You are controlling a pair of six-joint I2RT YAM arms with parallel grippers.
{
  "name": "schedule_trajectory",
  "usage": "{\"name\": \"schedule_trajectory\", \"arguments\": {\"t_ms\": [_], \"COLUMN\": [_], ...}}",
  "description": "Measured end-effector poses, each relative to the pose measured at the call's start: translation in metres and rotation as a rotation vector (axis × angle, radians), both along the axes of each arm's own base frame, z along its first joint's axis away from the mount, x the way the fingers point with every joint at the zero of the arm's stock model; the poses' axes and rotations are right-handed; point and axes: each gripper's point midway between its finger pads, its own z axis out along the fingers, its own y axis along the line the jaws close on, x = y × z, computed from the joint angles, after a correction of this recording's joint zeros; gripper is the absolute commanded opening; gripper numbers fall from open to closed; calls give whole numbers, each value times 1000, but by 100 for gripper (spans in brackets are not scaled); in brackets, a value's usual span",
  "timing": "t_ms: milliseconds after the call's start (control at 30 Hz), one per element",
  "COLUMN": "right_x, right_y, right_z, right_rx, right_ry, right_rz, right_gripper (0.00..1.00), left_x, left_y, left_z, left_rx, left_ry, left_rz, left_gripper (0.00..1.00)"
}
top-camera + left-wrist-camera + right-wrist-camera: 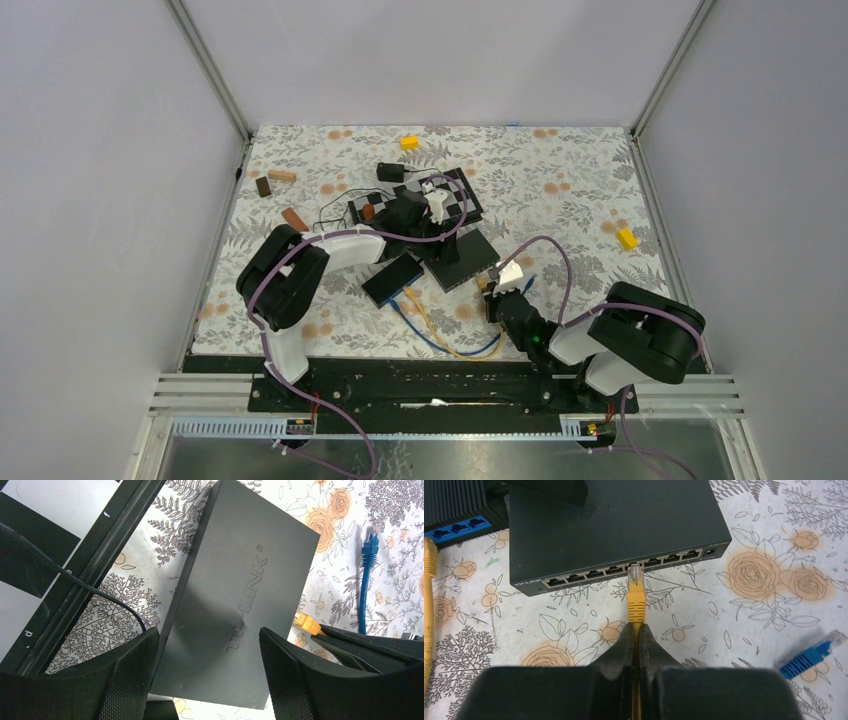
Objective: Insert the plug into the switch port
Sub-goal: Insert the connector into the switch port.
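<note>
Plug point(636, 574): likely light, clip brittle; right gripper point(636, 630) clenched at its stiff yellow boot point(636, 602), sound hold. Left gripper point(207, 640) spread over switch point(614, 525).

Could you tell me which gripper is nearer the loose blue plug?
Right: the right gripper, holding the yellow plug, is beside the blue plug; the left gripper hovers over the TP-LINK switch.

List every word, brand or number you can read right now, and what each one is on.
"TP-LINK": raised on the top of the black switch.
"d" and "f": white, on the checkered board's black rim; its other marks are blurred.
Print along the yellow cable: too small to read.
Marks by the ports: too small to read.
</note>
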Motion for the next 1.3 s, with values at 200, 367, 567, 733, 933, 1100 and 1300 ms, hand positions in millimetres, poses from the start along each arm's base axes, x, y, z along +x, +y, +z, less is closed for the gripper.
{"name": "schedule_trajectory", "arguments": {"t_ms": [200, 367, 567, 733, 933, 1100, 1300], "right_x": [4, -4, -11, -18, -33, -31, -19], "right_y": [9, 13, 5, 2, 10, 6, 6], "right_z": [-3, 3, 26, 21, 4, -5, -4], "right_rx": [-39, -20, 41, 48, 14, -26, -58], "right_ry": [-1, 10, -4, 47, 94, 87, 57], "right_rz": [69, 119, 107, 91, 132, 103, 77], "right_gripper": [0, 0, 0, 0, 0, 0, 0], "left_x": [2, 3, 5, 6, 4, -1, -3], "left_y": [1, 3, 5, 5, 6, 10, 11], "left_z": [-1, -1, -2, -2, -5, -12, -13], "left_rx": [7, 15, 23, 23, 24, 35, 39], "left_ry": [-4, -10, -15, -14, -2, 18, 24], "left_rz": [9, 20, 31, 37, 47, 51, 50], "left_gripper": [76, 75, 75, 74, 74, 74, 74]}}
